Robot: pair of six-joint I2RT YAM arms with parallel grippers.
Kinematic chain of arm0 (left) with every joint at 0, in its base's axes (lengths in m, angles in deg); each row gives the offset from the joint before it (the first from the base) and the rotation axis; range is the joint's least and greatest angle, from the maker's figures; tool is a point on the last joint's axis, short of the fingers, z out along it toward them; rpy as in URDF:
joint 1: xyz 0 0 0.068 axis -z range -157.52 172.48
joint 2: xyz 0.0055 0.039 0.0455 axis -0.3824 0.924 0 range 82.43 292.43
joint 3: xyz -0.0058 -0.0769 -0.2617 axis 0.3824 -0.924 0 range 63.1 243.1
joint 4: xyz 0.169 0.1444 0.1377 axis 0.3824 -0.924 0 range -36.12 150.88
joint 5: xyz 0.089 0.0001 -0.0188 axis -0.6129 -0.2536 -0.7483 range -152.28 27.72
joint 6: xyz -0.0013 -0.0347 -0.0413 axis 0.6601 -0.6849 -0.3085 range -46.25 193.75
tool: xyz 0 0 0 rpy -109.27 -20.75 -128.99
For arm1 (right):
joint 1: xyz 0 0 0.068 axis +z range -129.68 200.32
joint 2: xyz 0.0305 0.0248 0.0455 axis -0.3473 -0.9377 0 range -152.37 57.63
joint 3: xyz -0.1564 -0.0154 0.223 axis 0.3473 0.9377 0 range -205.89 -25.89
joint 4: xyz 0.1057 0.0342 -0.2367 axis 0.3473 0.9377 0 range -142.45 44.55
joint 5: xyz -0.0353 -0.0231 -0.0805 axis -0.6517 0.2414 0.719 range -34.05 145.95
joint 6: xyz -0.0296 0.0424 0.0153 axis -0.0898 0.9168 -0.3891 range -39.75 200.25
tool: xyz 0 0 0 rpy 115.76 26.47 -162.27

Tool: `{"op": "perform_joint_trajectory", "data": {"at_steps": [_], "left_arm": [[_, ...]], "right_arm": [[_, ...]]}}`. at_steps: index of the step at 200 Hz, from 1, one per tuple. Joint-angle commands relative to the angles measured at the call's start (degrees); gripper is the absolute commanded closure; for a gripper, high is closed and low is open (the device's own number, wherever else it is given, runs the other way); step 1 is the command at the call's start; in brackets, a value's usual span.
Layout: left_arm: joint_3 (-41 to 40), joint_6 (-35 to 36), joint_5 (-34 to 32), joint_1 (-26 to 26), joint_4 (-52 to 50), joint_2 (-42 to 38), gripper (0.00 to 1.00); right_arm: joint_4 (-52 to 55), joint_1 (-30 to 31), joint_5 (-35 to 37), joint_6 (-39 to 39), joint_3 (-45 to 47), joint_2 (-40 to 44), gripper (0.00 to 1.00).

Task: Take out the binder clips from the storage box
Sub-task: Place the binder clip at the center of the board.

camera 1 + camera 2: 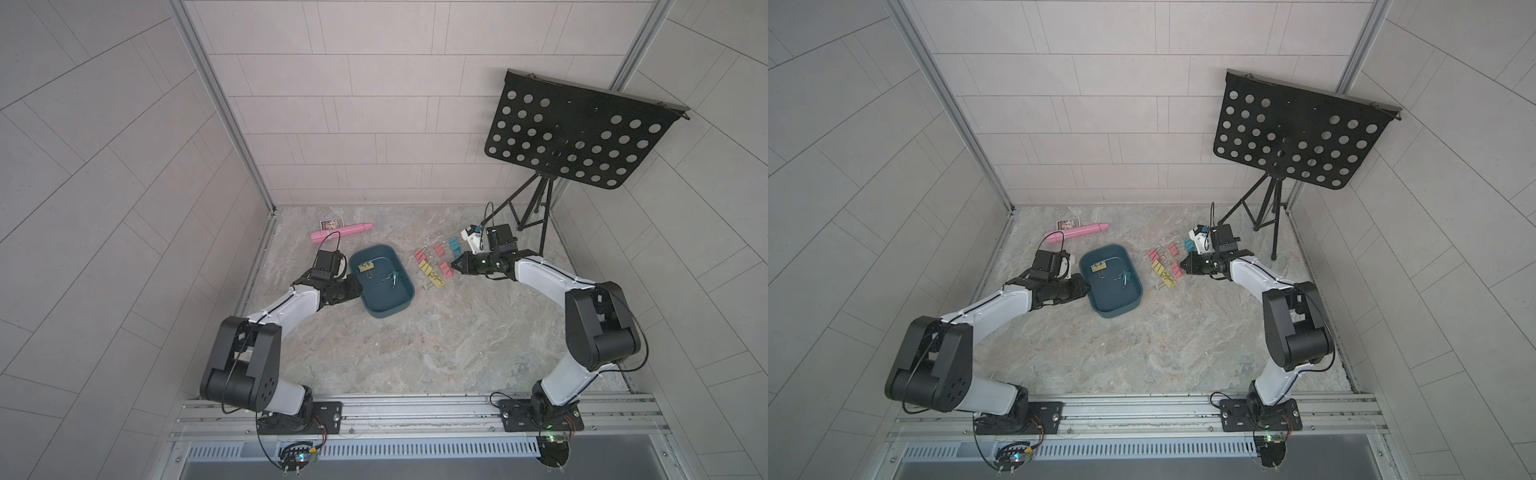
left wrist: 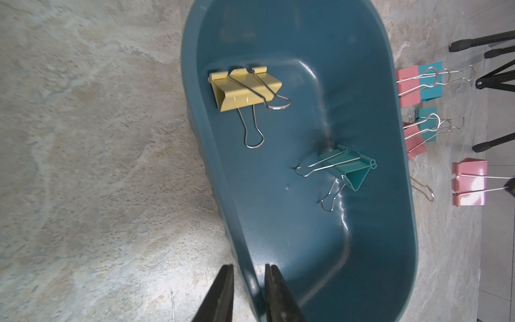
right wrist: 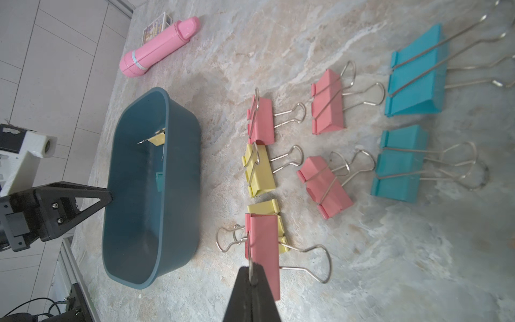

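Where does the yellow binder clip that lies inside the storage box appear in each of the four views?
In a top view: the yellow binder clip lies in the far left corner of the storage box.
In a top view: the clip in the same corner.
Left wrist: the whole clip, on the box floor against a wall.
Right wrist: the clip, partly hidden behind the box's near wall.
Shared landmark: the storage box.

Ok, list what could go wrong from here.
The right gripper holds the pink clip only by its wire handle; it may swing or slip onto the laid-out clips. The left gripper grips the storage box by its rim; any pull could tip it, sliding the yellow clip and teal clip.
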Motion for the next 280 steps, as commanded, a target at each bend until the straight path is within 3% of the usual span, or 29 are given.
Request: {"op": "perform_joint_trajectory", "data": {"at_steps": [1, 222, 261, 280], "left_arm": [[0.0, 0.57, -0.24, 0.25, -0.51, -0.27, 0.72], [0.01, 0.74, -0.15, 0.25, -0.65, 0.06, 0.72], [0.0, 0.72, -0.13, 0.25, -0.61, -0.06, 0.72], [0.0, 0.74, -0.27, 0.25, -0.59, -0.18, 0.72]], "right_arm": [[-0.92, -0.98, -0.75, 0.14, 1.19, 1.38, 1.0], [-4.84, -3.35, -1.51, 0.12, 3.42, -8.66, 1.0], [-5.2, -3.54, -1.6, 0.14, 3.76, -9.3, 0.94], [-5.21, -3.71, -1.77, 0.14, 4.02, -9.05, 0.85]]}}
